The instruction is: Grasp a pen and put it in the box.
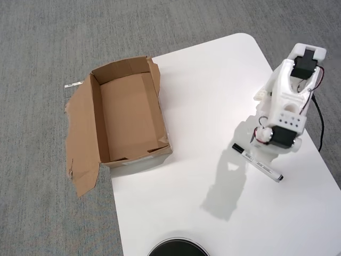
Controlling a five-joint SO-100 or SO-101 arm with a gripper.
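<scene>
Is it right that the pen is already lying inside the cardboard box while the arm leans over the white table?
Not quite. The pen is not inside the box; the overhead view shows it lying on the white table, right of the box and just below the arm. The arm does lean over the table.

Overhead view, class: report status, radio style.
Gripper hidden beneath white arm, state unknown. White marker with black cap flat on table, ungrasped. Brown cardboard box empty; path clear.
</scene>
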